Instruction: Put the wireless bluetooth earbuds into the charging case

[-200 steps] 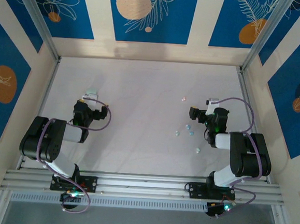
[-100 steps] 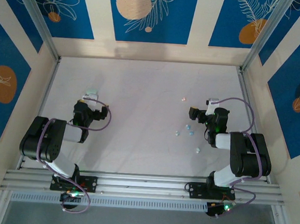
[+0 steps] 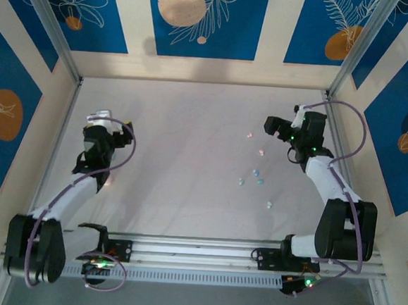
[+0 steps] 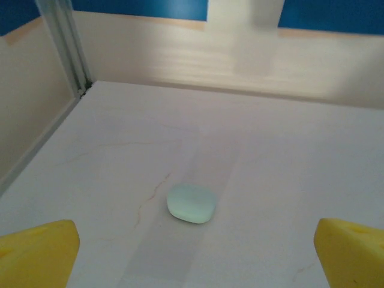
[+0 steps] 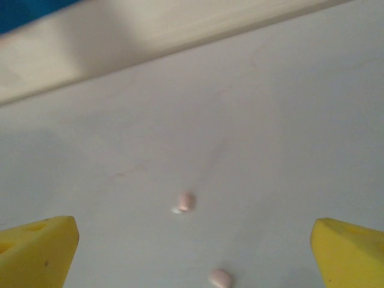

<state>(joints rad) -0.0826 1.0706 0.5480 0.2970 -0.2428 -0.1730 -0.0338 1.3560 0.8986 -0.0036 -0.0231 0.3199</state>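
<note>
The left end effector [image 4: 195, 258], wide open and empty, faces a mint-green oval plastic charging case [image 4: 191, 203] on the white worktop [image 4: 288, 150]. The right end effector [image 5: 192, 252], equally spread and empty, faces 2 tiny pinkish-white plastic earbuds [image 5: 186, 201]; closing off-centre would likely flick 1 away.

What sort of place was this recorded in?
Probably a purpose-built robot test booth, not a home or shop: a white table boxed in by blue leaf-print wall panels, metal frame posts, and two arms bolted to a rail along the near edge.
</note>
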